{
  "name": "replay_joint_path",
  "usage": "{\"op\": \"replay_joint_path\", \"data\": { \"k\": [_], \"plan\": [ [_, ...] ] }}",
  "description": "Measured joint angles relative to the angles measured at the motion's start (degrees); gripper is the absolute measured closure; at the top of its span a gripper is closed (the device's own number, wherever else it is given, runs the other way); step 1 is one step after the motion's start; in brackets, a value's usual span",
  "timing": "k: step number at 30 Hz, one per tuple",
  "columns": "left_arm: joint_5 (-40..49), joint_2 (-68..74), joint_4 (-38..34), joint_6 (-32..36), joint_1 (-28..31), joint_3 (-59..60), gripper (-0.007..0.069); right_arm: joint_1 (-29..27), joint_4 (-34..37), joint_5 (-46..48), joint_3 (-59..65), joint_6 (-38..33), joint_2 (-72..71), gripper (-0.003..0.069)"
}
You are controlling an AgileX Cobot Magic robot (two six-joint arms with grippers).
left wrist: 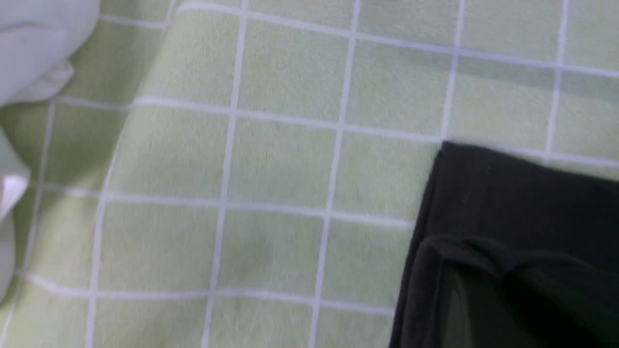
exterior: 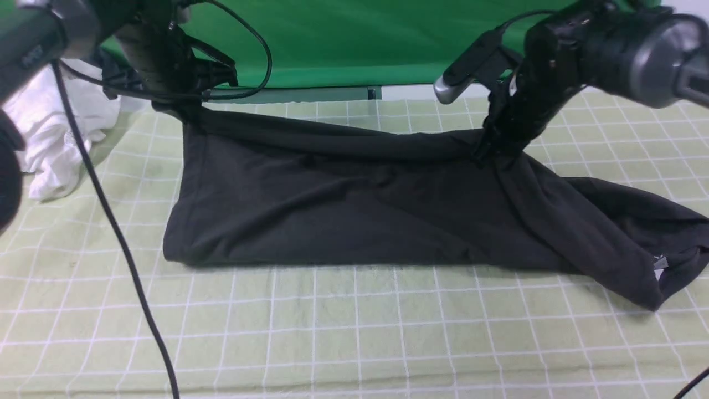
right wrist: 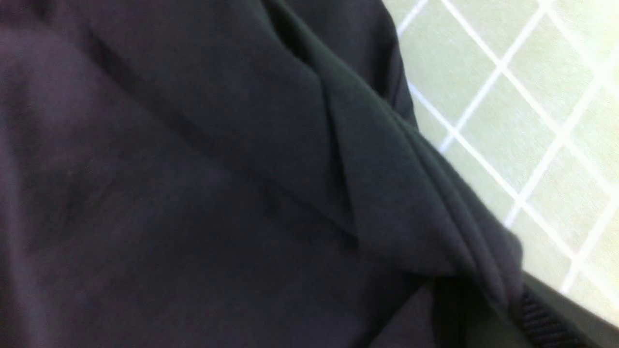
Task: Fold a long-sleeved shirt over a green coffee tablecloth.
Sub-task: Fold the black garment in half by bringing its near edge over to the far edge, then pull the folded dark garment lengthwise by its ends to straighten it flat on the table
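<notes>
Evidently left gripper (exterior: pixel 187 112) and right gripper (exterior: pixel 494 151) pinch the far edge of the large black cotton long-sleeved shirt (exterior: pixel 343 205) on the pale yellow-green gridded tablecloth (exterior: pixel 354 332); draw both nearer, level, so the fold lands straight.

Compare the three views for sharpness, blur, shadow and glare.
Front view: shirt fairly sharp, thin shadow under its near edge on the tablecloth. Left wrist view: soft focus, grid lines smeared. Right wrist view: shirt fills most of the frame, dim and blurred; tablecloth corner washed out.
</notes>
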Motion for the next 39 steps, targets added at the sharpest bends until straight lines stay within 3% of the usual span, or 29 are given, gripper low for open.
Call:
{"op": "replay_joint_path", "data": {
  "k": [3, 8, 11, 13, 16, 20, 21, 22, 25, 26, 28, 31, 35, 37, 39],
  "plan": [
    [-0.2, 1.5, 0.1, 0.0, 0.0, -0.7, 0.0603, 0.0, -0.3, 0.0, -1.5, 0.0, 1.9, 0.0568],
    [-0.9, 2.4, 1.1, 0.0, 0.0, -0.8, 0.0568, -0.1, -1.6, 1.7, -3.6, 0.6, 2.6, 0.0347],
    [-1.2, 2.4, 2.2, 0.8, 0.0, -3.1, 0.0477, -0.1, -1.8, 10.2, -6.7, 2.3, 1.4, 0.0239],
    [-1.0, 2.4, 2.3, 1.1, 0.0, -4.0, 0.0449, -0.1, -1.8, 13.2, -7.4, 2.9, 0.8, 0.0231],
    [1.3, 1.9, 2.8, 1.6, 0.0, -8.0, 0.033, -0.3, -1.9, 21.0, -8.5, 4.2, -2.5, 0.0248],
    [6.3, 1.1, 3.0, 4.3, 0.0, -13.3, 0.0247, -1.8, -1.7, 26.2, -8.5, 5.1, -7.1, 0.0381],
    [8.4, 0.7, 2.2, 5.9, 0.0, -14.6, 0.0246, -2.8, -1.5, 26.4, -7.9, 5.5, -8.7, 0.0448],
    [9.6, -0.1, -0.1, 9.4, 0.0, -15.6, 0.0275, -4.2, -1.2, 26.6, -6.4, 5.8, -11.0, 0.0538],
    [10.6, -1.3, -5.6, 12.9, 0.0, -15.9, 0.0383, -6.7, -0.1, 26.8, -2.2, 6.4, -15.4, 0.0624],
    [10.7, -2.1, -8.4, 14.1, 0.0, -15.6, 0.0466, -8.0, 0.5, 26.8, 0.0, 6.4, -17.3, 0.0644],
    [10.7, -3.8, -11.5, 15.8, -0.6, -13.5, 0.0557, -10.7, 1.6, 27.1, 3.8, 6.4, -20.2, 0.0657],
    [10.7, -7.6, -12.3, 16.9, -3.1, -6.7, 0.061, -16.4, 6.3, 27.6, 12.3, 5.5, -24.2, 0.0659],
    [10.9, -10.5, -10.3, 17.3, -6.5, 1.5, 0.062, -20.0, 12.8, 27.2, 18.0, 2.5, -24.9, 0.0596],
    [10.8, -11.3, -9.6, 17.3, -9.3, 9.2, 0.0622, -21.5, 17.4, 23.2, 23.4, -0.2, -24.6, 0.0457],
    [9.7, -11.3, -9.5, 17.3, -10.3, 12.6, 0.0622, -21.7, 18.1, 21.0, 25.1, -0.7, -24.3, 0.0398]
  ]
}}
